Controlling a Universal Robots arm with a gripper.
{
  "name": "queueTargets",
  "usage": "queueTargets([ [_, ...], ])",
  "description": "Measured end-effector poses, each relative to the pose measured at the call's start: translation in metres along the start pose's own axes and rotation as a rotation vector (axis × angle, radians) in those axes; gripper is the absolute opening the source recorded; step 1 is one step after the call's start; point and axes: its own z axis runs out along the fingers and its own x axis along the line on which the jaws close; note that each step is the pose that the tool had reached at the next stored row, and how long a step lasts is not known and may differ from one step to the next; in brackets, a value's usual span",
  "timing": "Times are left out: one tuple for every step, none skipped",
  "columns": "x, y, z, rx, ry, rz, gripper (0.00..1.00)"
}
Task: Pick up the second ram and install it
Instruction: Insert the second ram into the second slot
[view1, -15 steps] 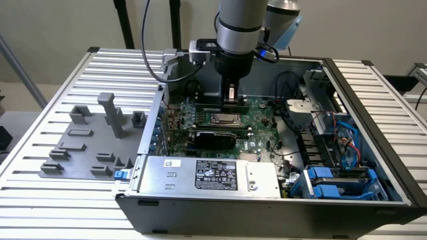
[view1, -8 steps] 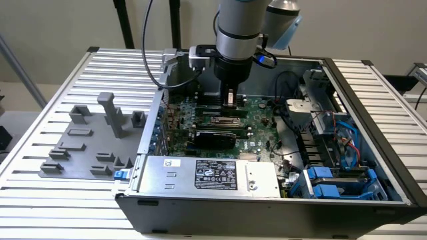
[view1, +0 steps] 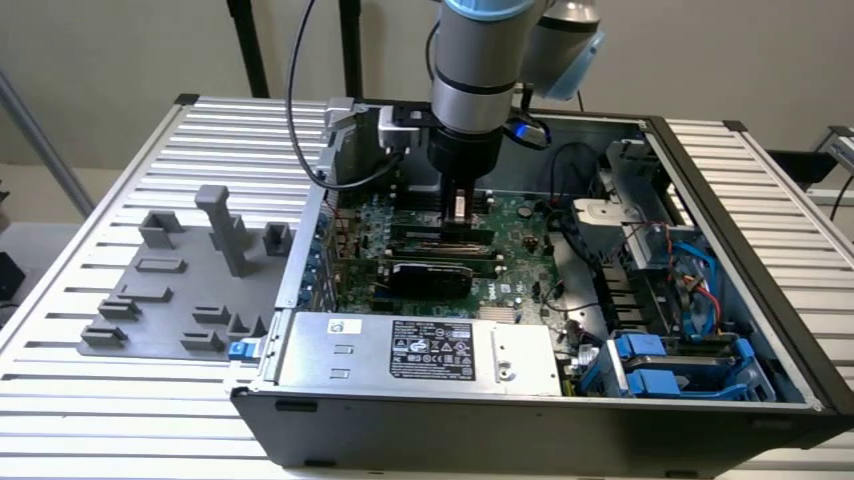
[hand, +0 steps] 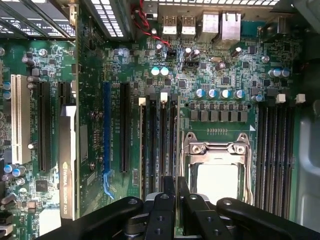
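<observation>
We are at the install step, we judge: the end effector (hand: 176, 192) grips the second ram (hand: 178, 135) edge-on just beside the CPU socket (hand: 217, 165), above the memory slots (hand: 162, 140), and seating it calls for exact alignment with one slot.

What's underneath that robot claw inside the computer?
The gripper grips the second ram, edge-on, above memory slots beside the CPU socket. The fingers cover the slots' near ends.

Open computer case (view1: 534, 430) on slatted table (view1: 107, 400); grey fixture blocks (view1: 174, 290) beside it; power supply (view1: 414, 348) inside.
</observation>
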Motion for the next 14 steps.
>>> queueTargets([
  [0.0001, 0.0, 0.0004, 0.0, 0.0007, 0.0, 0.14],
  [0.0001, 0.0, 0.0004, -0.0001, 0.001, 0.0, 0.14],
  [0.0001, 0.0, 0.0004, -0.0001, 0.0011, 0.0, 0.14],
  [0.0001, 0.0, 0.0004, -0.0001, 0.0011, 0.0, 0.14],
  [0.0002, 0.0, 0.0005, 0.0, 0.0009, 0.0, 0.14],
  [0.0003, -0.0001, 0.0005, -0.0001, 0.001, 0.0, 0.14],
  [0.0003, -0.0002, 0.0006, -0.0001, 0.0011, 0.0, 0.14],
  [0.0004, -0.0005, 0.0006, -0.0001, 0.0016, 0.0, 0.14],
  [0.0005, -0.0009, 0.0007, -0.0001, 0.0022, 0.0, 0.14],
  [0.0005, -0.0013, 0.0008, 0.0, 0.0029, 0.0, 0.14],
  [0.0007, -0.0019, 0.0009, 0.0, 0.0035, 0.0, 0.14],
  [0.001, -0.0025, 0.0011, 0.0002, 0.0038, 0.0, 0.14],
  [0.0015, -0.0029, 0.0011, 0.0001, 0.0045, 0.0, 0.14],
  [0.0022, -0.0034, 0.0012, 0.0, 0.0049, 0.0, 0.14],
])
